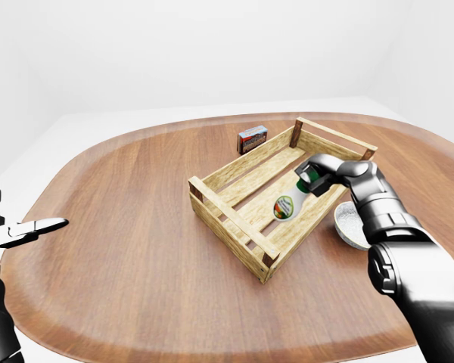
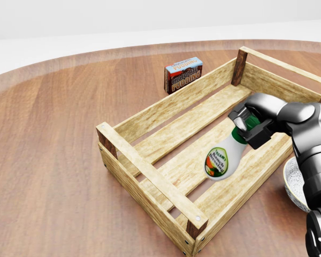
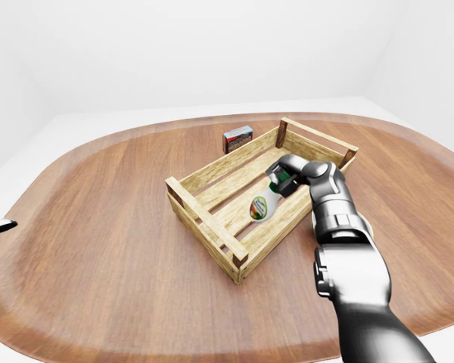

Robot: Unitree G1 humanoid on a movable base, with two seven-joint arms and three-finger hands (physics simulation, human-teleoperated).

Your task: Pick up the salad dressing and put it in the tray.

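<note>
The right three-finger hand [image 2: 250, 127] is closed around the green-capped neck of the white salad dressing bottle [image 2: 223, 156]. The bottle hangs tilted, label end down, inside the slatted wooden tray [image 2: 150, 179], its base at or just above the floor slats; contact cannot be confirmed. To complete the placement, lower until the base bears on the slats, lay the bottle along them, then release and withdraw upward clear of the tray wall. The left hand [image 1: 26, 229] hangs well apart at the left-eye view's left edge, fingers extended, holding nothing. A brown pudding box [image 2: 183, 74] and a patterned bowl [image 2: 295, 183] stand outside the tray on the rounded wooden table [image 1: 121, 227]. Plain white walls surround it.
</note>
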